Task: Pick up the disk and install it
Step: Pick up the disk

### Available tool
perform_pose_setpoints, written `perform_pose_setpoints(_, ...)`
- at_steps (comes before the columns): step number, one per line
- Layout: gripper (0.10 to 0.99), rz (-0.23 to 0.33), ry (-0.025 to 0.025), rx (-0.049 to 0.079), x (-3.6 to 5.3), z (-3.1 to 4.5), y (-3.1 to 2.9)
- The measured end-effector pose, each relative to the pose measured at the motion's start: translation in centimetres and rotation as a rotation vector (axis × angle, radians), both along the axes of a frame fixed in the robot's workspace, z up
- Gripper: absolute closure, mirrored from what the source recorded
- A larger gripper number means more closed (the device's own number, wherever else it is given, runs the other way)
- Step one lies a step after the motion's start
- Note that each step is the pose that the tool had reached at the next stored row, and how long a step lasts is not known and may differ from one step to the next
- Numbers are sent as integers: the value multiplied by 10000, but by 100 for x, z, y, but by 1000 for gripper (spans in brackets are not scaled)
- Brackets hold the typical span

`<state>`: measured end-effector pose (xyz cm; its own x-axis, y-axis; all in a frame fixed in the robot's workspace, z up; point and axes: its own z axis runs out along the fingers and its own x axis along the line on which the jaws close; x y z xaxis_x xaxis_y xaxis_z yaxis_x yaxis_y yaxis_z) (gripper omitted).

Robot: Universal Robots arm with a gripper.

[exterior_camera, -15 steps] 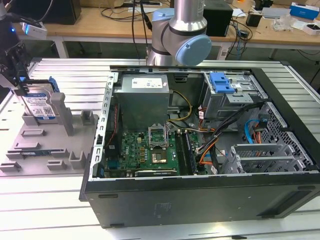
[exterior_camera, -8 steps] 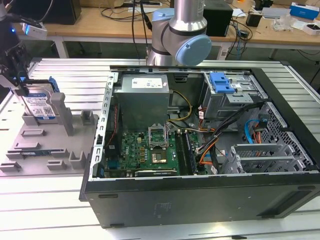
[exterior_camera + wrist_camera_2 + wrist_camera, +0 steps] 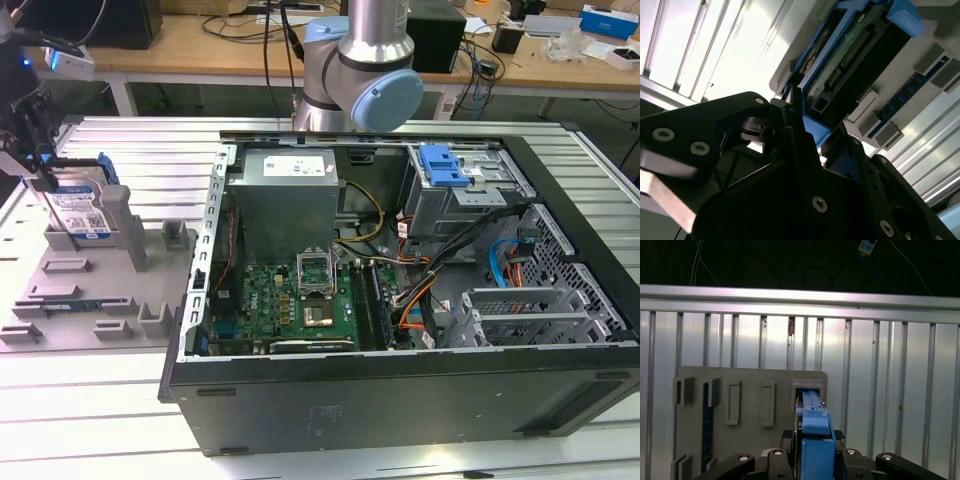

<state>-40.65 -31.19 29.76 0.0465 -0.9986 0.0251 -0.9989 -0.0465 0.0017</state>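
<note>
The flat silver hard disk with the blue-and-white label and blue plastic bracket (image 3: 80, 212) stands on edge in a slot of the grey moulded holder plate (image 3: 95, 290), at the exterior view's left, on the ribbed aluminium desk (image 3: 90, 420). Parking it upright this way leaves its top edge free, so it can be taken from above. The black two-fingered claw (image 3: 815, 434) sits over that edge. In both wrist views its fingers (image 3: 790, 434) lie narrow against either side of the blue bracket, so I judge it has closed on the disk, gripping the plastic frame and not the bare metal or the connector end. The disk's lower part looks to be inside the slot, so by my reading the pick is at the grasp and the lift has not happened. The open black computer case (image 3: 400, 405) lies just beside the holder plate, on its side with the green motherboard (image 3: 290, 300) exposed. At its far corner, well apart from the claw, sits the silver drive cage with the blue latch (image 3: 445, 165).
</note>
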Motion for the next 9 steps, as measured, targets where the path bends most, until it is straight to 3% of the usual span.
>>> perform_pose_setpoints(9, 718, -9, 3, -1, 0, -4, -6)
